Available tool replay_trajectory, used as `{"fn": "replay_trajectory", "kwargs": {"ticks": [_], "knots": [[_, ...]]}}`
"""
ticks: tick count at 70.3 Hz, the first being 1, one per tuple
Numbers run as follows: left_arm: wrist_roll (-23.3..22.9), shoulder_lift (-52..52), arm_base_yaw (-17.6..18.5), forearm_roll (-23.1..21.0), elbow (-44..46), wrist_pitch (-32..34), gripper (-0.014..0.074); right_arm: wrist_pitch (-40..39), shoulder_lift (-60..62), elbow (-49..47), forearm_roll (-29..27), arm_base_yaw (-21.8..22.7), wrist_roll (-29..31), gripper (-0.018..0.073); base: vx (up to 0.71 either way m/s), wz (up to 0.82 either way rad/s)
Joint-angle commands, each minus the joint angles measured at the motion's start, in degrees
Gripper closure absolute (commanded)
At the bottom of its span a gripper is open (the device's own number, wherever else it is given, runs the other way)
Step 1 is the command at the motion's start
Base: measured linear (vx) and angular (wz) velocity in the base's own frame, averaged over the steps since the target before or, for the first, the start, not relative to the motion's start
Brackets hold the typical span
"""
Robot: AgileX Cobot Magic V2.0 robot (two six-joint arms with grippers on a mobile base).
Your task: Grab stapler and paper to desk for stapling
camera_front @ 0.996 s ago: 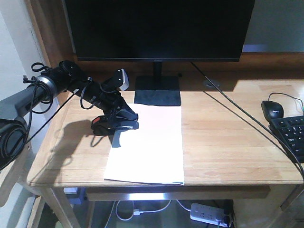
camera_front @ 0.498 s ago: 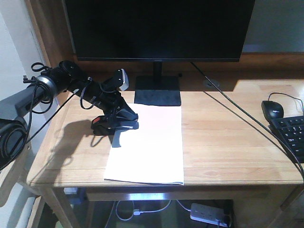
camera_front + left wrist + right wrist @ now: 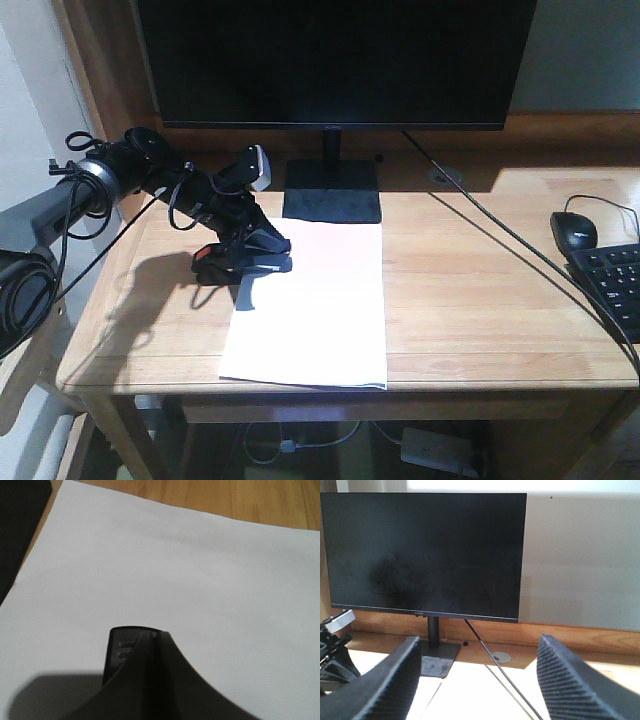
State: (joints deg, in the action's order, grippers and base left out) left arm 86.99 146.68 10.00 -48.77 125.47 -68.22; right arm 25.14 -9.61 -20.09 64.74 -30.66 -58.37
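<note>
Exterior front-facing view: The paper (image 3: 312, 305) lies flat on the wooden surface (image 3: 470, 300), directly in front of the monitor stand base (image 3: 332, 204) and reaching the surface's front edge. The left arm (image 3: 130, 175) enters from the left of the paper and angles down to its upper left corner. The left claw (image 3: 262, 262) sits at that corner with the stapler (image 3: 232, 262) under it; an orange-red end of the stapler shows to the left of the paper edge, and a grey part extends below the claw onto the sheet. The claw appears clenched on the stapler, though the contact points are hidden by the claw body. The monitor (image 3: 335, 60) stands behind the paper. A mouse (image 3: 573, 231) and a keyboard (image 3: 612, 283) lie well to the right of the paper, with a cable (image 3: 500, 235) running between.

Left wrist-mounted view: The paper (image 3: 170, 595) fills most of the frame. A dark, blurred tip of the claw or stapler rises from the bottom edge over the sheet; which of the two it is cannot be told.

Right wrist-mounted view: The right claw (image 3: 475, 680) is released, its two ribbed fingers (image 3: 572, 685) spread wide, facing the monitor (image 3: 425, 555). The paper is not clearly distinguishable here.
</note>
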Motion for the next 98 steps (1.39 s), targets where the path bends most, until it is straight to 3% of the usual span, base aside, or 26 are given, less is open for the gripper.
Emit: {"fn": "replay_trajectory", "kwargs": {"ticks": [1, 18, 30, 45, 53, 64, 71, 83, 92, 98], "knots": [[-0.61, -1.81, 0.32, 3.31, 0.44, -1.82, 0.0603, -1.97, -0.61, -1.40, 2.00, 0.38, 0.40, 0.0095, 0.00, 0.00], [-4.88, -5.39, 0.32, 4.07, 0.44, -1.86, 0.0603, -1.97, -0.61, -1.40, 2.00, 0.38, 0.40, 0.0095, 0.00, 0.00], [-8.95, -10.87, 0.32, 7.97, 0.44, -3.29, 0.0603, -1.97, -0.61, -1.40, 2.00, 0.38, 0.40, 0.0095, 0.00, 0.00], [-18.02, -18.36, 0.32, 14.01, 0.44, -3.29, 0.0603, -1.97, -0.61, -1.40, 2.00, 0.38, 0.40, 0.0095, 0.00, 0.00], [-28.53, -22.17, 0.32, 17.14, 0.44, -3.29, 0.0603, -1.97, -0.61, -1.40, 2.00, 0.38, 0.40, 0.0095, 0.00, 0.00], [-52.05, -26.04, -0.15, 18.38, 0.44, -2.74, 0.0603, -1.97, -0.61, -1.40, 2.00, 0.38, 0.40, 0.0095, 0.00, 0.00], [-64.09, -27.91, -1.22, 18.40, 0.44, -3.16, 0.0603, -1.97, -0.61, -1.40, 2.00, 0.38, 0.40, 0.0095, 0.00, 0.00], [-74.82, -30.23, -4.06, 18.67, 0.44, -3.26, 0.0603, -1.97, -0.61, -1.40, 2.00, 0.38, 0.40, 0.0095, 0.00, 0.00], [-80.59, -32.64, -6.68, 22.93, 0.44, -3.26, 0.0603, -1.97, -0.61, -1.40, 2.00, 0.38, 0.40, 0.0095, 0.00, 0.00], [-85.28, -34.75, -7.93, 28.67, 0.44, -3.26, 0.0603, -1.97, -0.61, -1.40, 2.00, 0.38, 0.40, 0.0095, 0.00, 0.00]]}}
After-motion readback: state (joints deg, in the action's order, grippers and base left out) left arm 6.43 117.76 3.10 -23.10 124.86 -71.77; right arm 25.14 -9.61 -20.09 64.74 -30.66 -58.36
